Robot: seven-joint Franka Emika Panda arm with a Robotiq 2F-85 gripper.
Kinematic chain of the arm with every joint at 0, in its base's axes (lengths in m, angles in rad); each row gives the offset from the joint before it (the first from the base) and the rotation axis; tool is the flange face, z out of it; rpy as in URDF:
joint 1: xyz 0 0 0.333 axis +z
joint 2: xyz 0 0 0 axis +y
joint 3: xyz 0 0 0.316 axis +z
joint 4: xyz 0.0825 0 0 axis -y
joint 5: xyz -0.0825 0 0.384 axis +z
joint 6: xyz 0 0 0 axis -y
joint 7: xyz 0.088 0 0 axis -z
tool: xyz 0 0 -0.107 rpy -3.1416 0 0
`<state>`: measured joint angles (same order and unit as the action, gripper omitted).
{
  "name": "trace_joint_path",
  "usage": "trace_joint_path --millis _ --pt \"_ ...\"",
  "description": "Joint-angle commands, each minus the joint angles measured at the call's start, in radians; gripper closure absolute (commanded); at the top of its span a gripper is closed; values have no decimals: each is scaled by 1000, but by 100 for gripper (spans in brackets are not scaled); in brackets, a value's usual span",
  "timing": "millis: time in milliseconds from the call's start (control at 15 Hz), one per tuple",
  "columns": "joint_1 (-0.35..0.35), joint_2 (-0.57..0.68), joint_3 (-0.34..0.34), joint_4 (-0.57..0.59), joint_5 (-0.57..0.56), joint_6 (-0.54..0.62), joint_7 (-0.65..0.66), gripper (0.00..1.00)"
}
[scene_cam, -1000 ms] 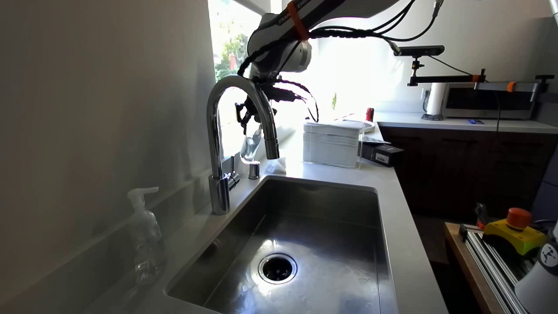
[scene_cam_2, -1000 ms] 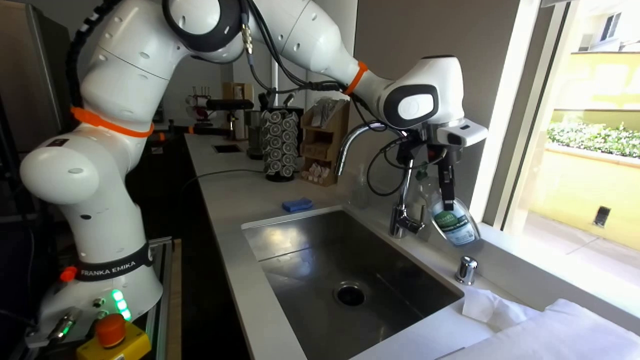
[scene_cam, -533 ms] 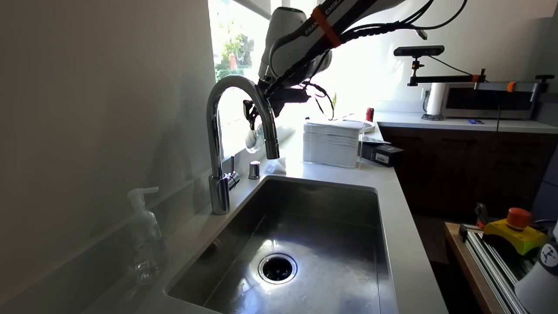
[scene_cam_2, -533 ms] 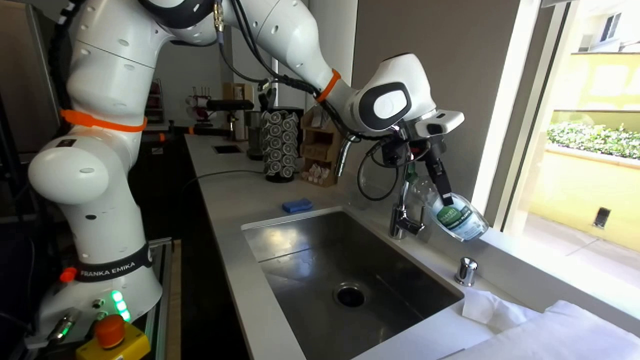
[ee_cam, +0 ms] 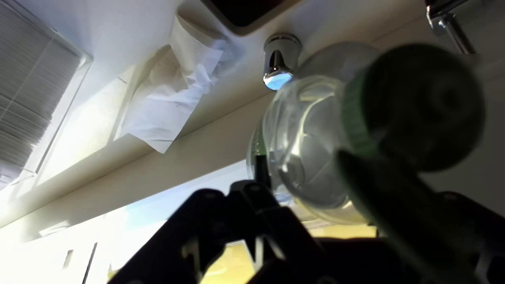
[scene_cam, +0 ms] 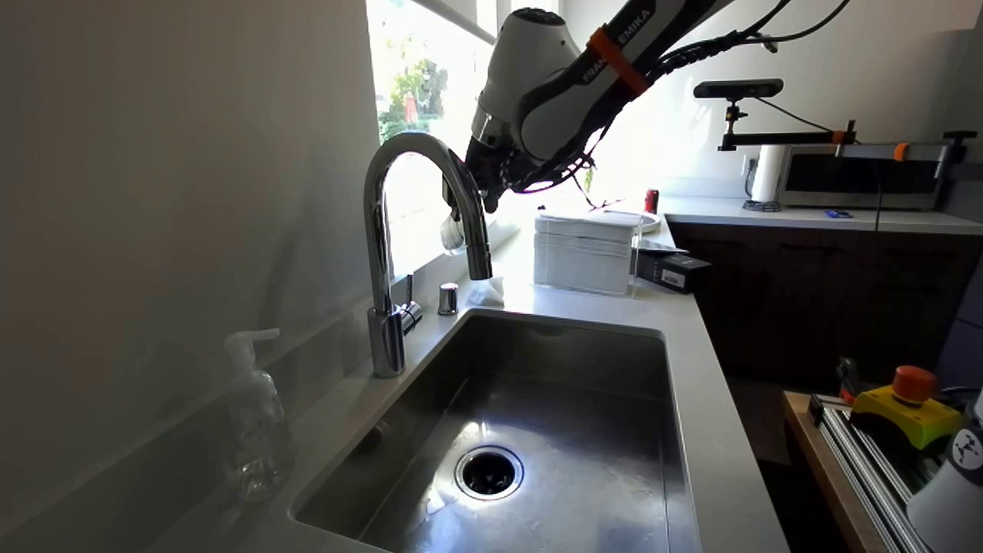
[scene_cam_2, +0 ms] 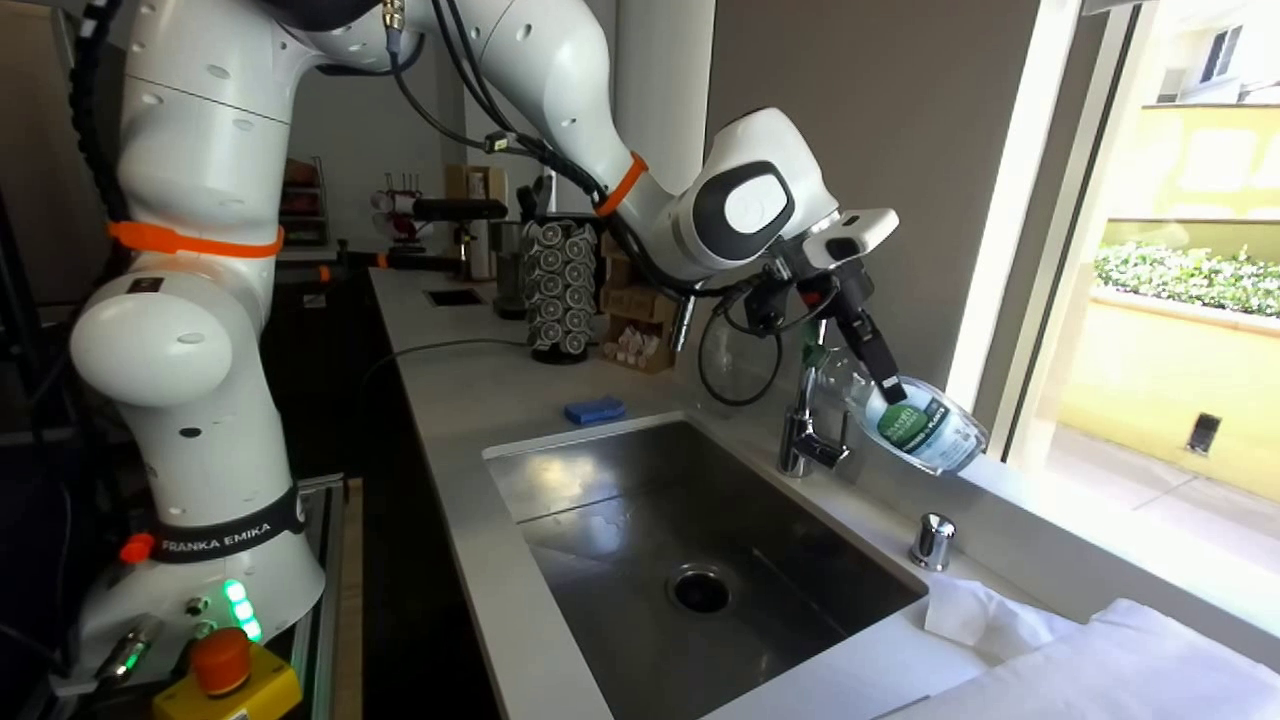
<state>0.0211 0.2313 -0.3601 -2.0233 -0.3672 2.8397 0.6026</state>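
Glossy plastic bottle, smooth metal sink

Your arm: white and rounded, with orange bands
You have black cables strapped along it, a black collar reading FRANKA EMIKA, green lights below that, and dark fingers.

A pale countertop surrounds a steel sink; in an exterior view a blue pad lies on it near the centre, a crumpled white sheet at lower right. In an exterior view, a clear pump bottle stands at lower left, a black box right of centre.
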Motion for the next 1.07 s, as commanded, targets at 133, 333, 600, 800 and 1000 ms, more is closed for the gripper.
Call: trace_joint_path --millis 133,333,600,800,1000 --pt "18 3 -22 0 -46 6 28 73" --pt "42 8 -60 -5 -137 18 74 73" --pt "78 2 -109 -9 -276 34 158 73" --pt "98 1 -133 -9 -361 43 219 73" --pt "121 -4 -160 -9 -462 77 289 73"
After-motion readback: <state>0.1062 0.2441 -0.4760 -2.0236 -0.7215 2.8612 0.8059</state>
